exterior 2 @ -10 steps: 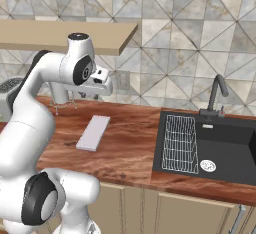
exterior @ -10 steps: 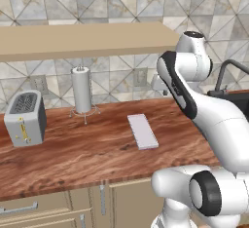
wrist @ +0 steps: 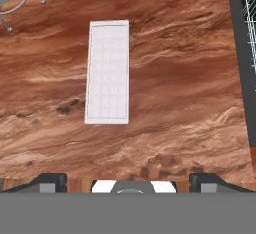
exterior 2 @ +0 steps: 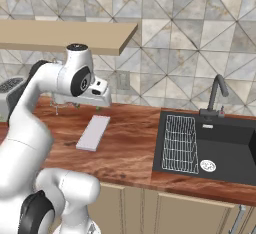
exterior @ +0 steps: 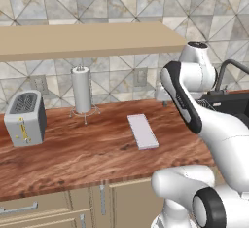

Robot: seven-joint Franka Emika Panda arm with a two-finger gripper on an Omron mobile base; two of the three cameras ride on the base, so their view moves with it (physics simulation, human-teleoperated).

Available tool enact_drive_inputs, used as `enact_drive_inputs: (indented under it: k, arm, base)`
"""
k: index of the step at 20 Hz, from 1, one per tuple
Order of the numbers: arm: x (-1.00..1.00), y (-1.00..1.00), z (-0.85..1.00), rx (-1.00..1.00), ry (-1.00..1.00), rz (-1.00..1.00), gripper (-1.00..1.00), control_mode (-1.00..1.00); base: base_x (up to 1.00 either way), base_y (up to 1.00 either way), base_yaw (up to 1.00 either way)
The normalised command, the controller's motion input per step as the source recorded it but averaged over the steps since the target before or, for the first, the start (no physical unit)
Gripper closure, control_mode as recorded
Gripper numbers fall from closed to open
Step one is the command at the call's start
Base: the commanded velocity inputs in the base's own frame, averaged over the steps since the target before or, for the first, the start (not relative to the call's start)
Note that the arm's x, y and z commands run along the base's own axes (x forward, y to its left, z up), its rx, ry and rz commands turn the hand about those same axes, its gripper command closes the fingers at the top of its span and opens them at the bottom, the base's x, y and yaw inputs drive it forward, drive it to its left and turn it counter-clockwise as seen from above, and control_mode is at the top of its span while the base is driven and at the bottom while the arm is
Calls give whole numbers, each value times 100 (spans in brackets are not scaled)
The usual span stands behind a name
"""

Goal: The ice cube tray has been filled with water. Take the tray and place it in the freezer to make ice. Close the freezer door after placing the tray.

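The ice cube tray [exterior: 142, 131] is a thin pale lavender-white slab lying flat on the wooden counter [exterior: 73, 154], lengthwise toward the wall. It also lies mid-counter as the ice cube tray [exterior 2: 93, 132], and as the ice cube tray [wrist: 107, 71] in the upper left of the hand view. My gripper [exterior 2: 102, 104] hangs above the counter by the tray's near end, pointing down. In the hand view the gripper [wrist: 128, 181] is open wide with nothing between its fingertips [wrist: 48, 180]. The freezer and the freezer door are out of view.
A silver toaster [exterior: 24, 118] stands at the counter's left, with a paper towel holder [exterior: 81, 90] by the wall. A wooden shelf [exterior: 87, 39] overhangs the counter. To the right are a dark sink [exterior 2: 225, 138], a wire rack [exterior 2: 179, 143] and a faucet [exterior 2: 216, 94].
The arm has dipped slightly, bringing the hand a little lower over the counter. The tray has not moved.
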Motion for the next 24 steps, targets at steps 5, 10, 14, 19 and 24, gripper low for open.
enact_drive_inputs:
  k: [5,10,14,19,24]
  arm:
    - [-44,0,-33,0,-5,-1,-100,-100]
    - [-3,0,-7,0,-2,-1,-100,-100]
    - [19,0,-13,0,0,-7,-100,-100]
    - [49,0,-23,0,1,-20,-100,-100]
    - [63,0,-21,0,0,-23,-100,-100]
  base:
    - [0,0,0]
    - [0,0,0]
    - [0,0,0]
    - [0,0,0]
    - [0,0,0]
